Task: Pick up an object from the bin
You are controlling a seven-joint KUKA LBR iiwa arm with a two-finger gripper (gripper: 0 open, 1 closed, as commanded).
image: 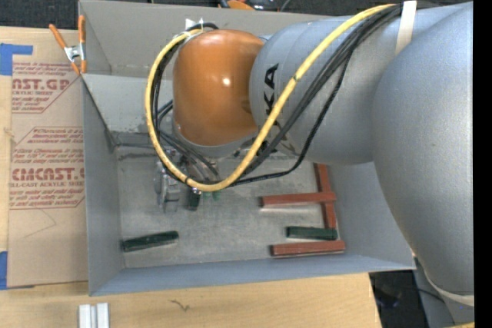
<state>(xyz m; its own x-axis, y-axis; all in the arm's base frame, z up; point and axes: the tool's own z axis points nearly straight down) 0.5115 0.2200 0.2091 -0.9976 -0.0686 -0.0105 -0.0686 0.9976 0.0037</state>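
Tool (pixel 175 194) low above bin (pixel 104 188) floor.

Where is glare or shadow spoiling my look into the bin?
Camera view: a bright glare spot sits on the glossy orange wrist cover; the arm shades the floor of the grey metal bin around the gripper; the dark green flat stick at front left lies evenly lit.

A pen (pixel 150 242) lies left in the bin (pixel 98 165), a bracket (pixel 300 201) right

Arm (pixel 346 88) in from right, gripper (pixel 171 192) prob. pointing down.
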